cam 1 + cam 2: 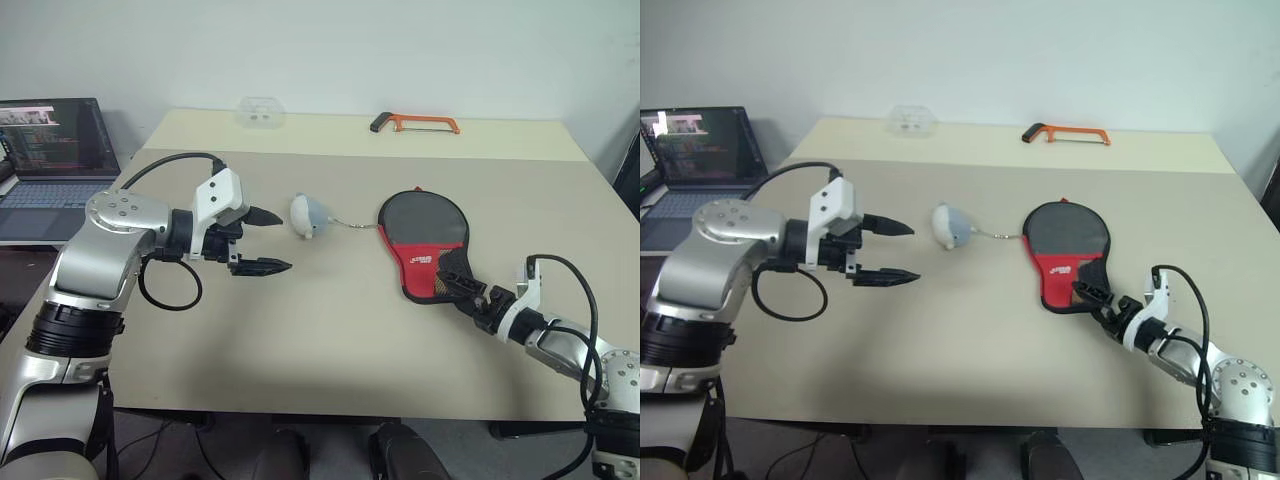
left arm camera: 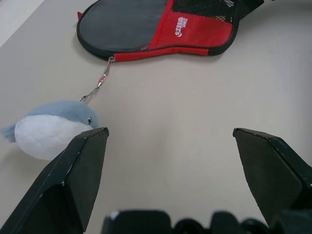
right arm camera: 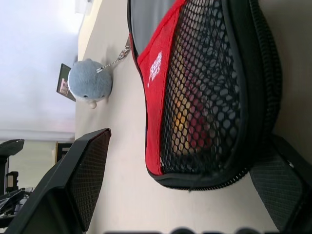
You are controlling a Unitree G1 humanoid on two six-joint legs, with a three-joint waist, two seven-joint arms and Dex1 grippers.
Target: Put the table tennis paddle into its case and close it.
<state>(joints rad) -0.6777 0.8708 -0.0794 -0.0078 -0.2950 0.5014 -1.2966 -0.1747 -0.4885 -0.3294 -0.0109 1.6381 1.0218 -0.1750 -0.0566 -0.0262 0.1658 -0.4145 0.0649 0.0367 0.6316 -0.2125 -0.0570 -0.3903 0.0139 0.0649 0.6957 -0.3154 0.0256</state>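
The case [image 1: 424, 243] lies flat on the table [image 1: 330, 330], and the paddle [image 3: 192, 122] is inside it (the handle shows through the mesh). The right gripper [image 1: 462, 282] is wide open around the narrow end. The left gripper [image 1: 265, 240] is open and empty, near the plush toy [image 1: 310, 215].

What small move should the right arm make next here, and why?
Probably close the right gripper on the case's narrow end. Its open fingers already straddle the mesh patch, where the paddle's striped handle shows through, so the paddle seems to be inside. Whether the zip is shut can't be told.
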